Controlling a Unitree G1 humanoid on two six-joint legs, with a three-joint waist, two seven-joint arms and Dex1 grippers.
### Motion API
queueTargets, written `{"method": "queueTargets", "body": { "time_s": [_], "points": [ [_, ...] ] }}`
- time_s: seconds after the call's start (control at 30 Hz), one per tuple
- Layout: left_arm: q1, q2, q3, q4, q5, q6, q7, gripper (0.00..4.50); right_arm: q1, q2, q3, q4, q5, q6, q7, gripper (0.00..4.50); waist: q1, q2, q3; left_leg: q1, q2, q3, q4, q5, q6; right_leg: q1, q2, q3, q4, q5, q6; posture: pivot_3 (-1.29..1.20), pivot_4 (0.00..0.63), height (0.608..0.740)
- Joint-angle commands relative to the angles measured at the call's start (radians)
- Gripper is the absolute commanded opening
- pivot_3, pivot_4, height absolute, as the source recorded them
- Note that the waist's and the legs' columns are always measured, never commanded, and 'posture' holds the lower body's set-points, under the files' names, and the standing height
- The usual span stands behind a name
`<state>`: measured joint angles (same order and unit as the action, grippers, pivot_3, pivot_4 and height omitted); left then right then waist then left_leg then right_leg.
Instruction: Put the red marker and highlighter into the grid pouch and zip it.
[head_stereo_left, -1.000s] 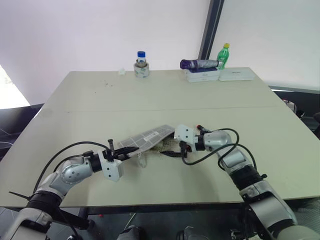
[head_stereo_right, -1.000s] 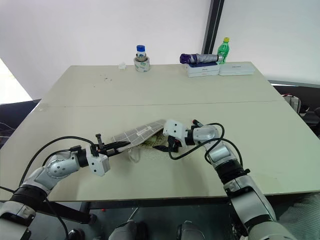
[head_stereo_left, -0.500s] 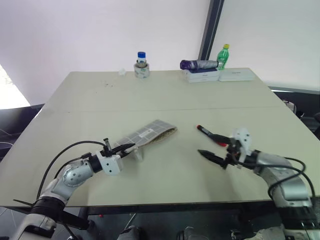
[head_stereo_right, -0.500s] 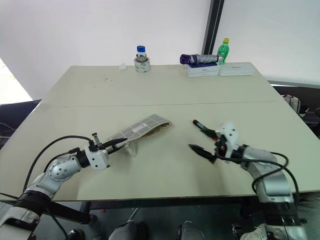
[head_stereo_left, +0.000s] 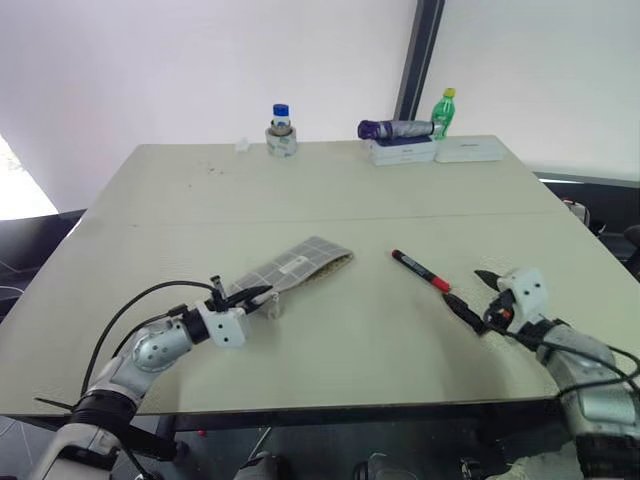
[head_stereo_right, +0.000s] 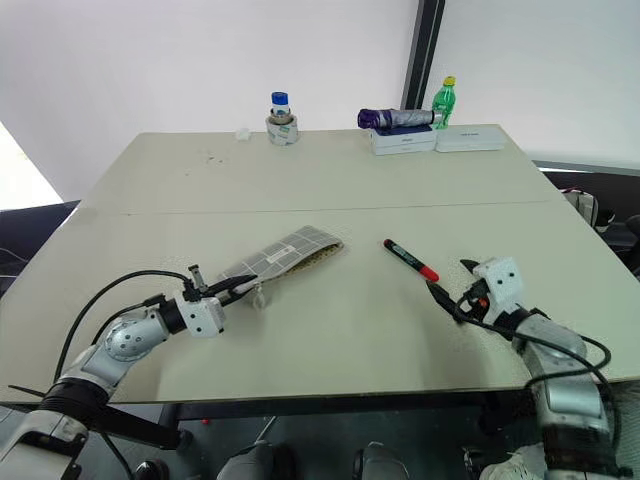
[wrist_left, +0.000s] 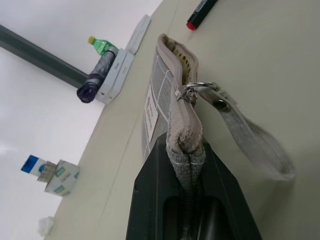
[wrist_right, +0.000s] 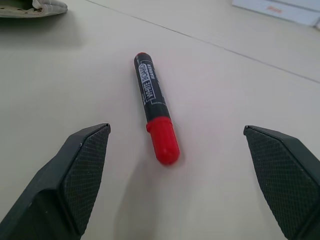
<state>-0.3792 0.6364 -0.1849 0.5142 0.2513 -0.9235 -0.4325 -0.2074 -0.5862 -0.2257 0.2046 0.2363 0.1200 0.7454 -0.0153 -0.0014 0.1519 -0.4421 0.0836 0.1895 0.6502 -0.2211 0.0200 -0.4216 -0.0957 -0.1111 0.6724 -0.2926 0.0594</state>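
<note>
Head views: the grid pouch (head_stereo_left: 300, 265) lies mid-table, the red marker (head_stereo_left: 420, 271) to its right.

Left wrist view: the left gripper (wrist_left: 186, 159) pinches the pouch's limp fabric end.

Right wrist view: the right gripper (wrist_right: 182, 187) gapes empty; its 2 fingers straddle the rigid, likely light marker. Grasp it mid-barrel.

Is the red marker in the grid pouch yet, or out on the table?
Out. The red marker lies flat on the table, apart from the grid pouch.
</note>
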Motion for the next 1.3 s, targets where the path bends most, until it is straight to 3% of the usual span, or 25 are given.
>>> {"method": "queueTargets", "body": {
  "time_s": [0.03, 0.13, 0.23, 0.43, 0.47, 0.63, 0.83, 1.3],
  "points": [
    [-0.001, 0.007, 0.012, -0.025, -0.002, -0.006, 0.006, 0.0, -0.08, -0.012, 0.016, 0.087, 0.001, 0.03, 0.011, 4.44, 0.001, 0.0, 0.0, 0.0, 0.0, 0.0, 0.0, 0.0, 0.0, 0.0, 0.0, 0.0, 0.0, 0.0, 0.0, 0.0, 0.15, 0.74],
    [0.019, 0.012, 0.015, -0.053, 0.006, -0.002, 0.009, 0.0, -0.144, -0.017, 0.039, 0.165, -0.007, 0.059, 0.016, 4.44, 0.001, 0.0, 0.0, 0.0, 0.0, 0.001, 0.0, 0.001, -0.002, 0.0, 0.0, 0.0, 0.0, 0.0, 0.0, 0.0, 0.15, 0.74],
    [0.046, 0.015, 0.024, -0.087, 0.005, 0.013, 0.012, 0.0, -0.193, -0.019, 0.042, 0.23, 0.002, 0.128, 0.015, 3.59, 0.0, 0.0, 0.0, 0.0, 0.0, 0.001, 0.0, 0.001, -0.002, 0.0, 0.0, 0.0, 0.0, 0.0, 0.0, 0.0, 0.15, 0.74],
    [0.065, 0.017, 0.031, -0.115, 0.007, 0.038, 0.017, 0.0, -0.15, -0.04, 0.077, 0.154, 0.027, 0.176, 0.111, 0.43, 0.001, 0.0, 0.0, 0.0, 0.001, 0.0, 0.0, 0.001, -0.001, 0.0, 0.0, 0.0, 0.0, 0.0, 0.0, 0.0, 0.15, 0.74],
    [0.064, 0.017, 0.03, -0.114, 0.01, 0.037, 0.018, 0.0, -0.14, -0.045, 0.087, 0.125, 0.033, 0.184, 0.135, 0.27, 0.001, 0.0, 0.0, 0.0, 0.001, 0.0, 0.0, 0.001, -0.001, 0.0, 0.0, 0.0, 0.0, 0.0, 0.0, 0.0, 0.15, 0.74],
    [0.043, 0.003, 0.022, -0.102, 0.013, 0.042, 0.019, 0.0, -0.058, -0.072, 0.134, -0.164, 0.15, 0.283, 0.291, 0.27, 0.001, 0.0, 0.0, 0.0, 0.001, 0.0, 0.0, 0.0, 0.0, 0.0, 0.0, 0.0, 0.0, 0.0, 0.0, 0.0, 0.15, 0.74],
    [0.012, -0.012, 0.014, -0.085, 0.022, 0.034, 0.018, 0.0, -0.036, -0.063, 0.189, -0.345, 0.19, 0.383, 0.288, 0.27, 0.005, 0.0, 0.0, 0.0, 0.001, -0.001, 0.0, 0.0, 0.001, 0.0, -0.001, 0.0, 0.0, 0.0, 0.0, 0.0, 0.15, 0.74],
    [-0.009, 0.004, -0.012, -0.101, 0.079, -0.016, 0.006, 0.0, -0.257, -0.006, 0.352, -0.15, 0.031, 0.223, 0.286, 0.27, 0.001, 0.0, 0.0, -0.001, 0.0, 0.0, 0.001, -0.001, 0.001, 0.0, -0.001, 0.0, 0.0, 0.0, 0.0, 0.0, 0.15, 0.74]
  ]
}}
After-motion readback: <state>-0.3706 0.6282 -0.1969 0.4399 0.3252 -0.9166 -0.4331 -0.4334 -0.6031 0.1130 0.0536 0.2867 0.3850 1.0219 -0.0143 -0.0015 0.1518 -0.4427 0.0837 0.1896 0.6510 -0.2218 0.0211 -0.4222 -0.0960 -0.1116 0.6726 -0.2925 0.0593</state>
